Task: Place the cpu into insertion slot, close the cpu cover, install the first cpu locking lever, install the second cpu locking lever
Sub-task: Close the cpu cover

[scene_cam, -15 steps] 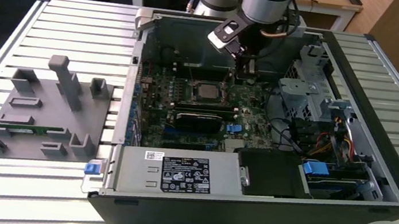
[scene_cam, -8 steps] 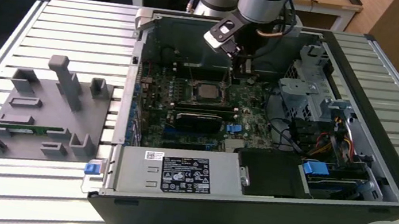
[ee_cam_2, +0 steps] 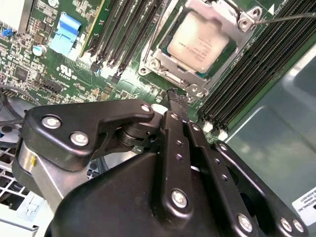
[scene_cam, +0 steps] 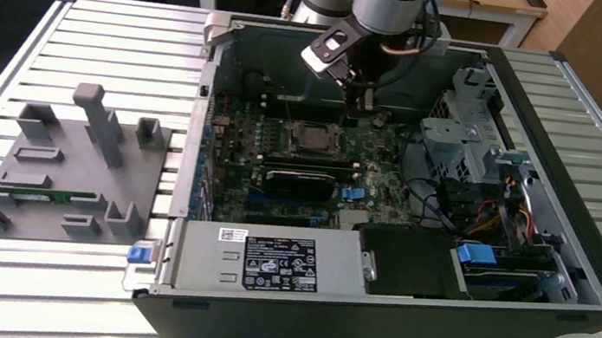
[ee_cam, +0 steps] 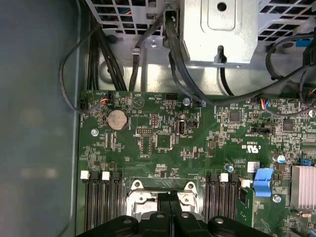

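Most of the insertion slot (ee_cam: 138,200) behind the fingers (ee_cam: 164,205)

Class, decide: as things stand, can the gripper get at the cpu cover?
Probably yes. The gripper hangs close beside the cpu cover, which lies over the cpu. Nothing stands between them, and the computer case is open above.

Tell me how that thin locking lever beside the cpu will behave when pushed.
The locking lever is thin bare wire, but stiff, so it probably swings on its hinge rather than flexing. Being narrow and smooth, it could slip off the gripper.
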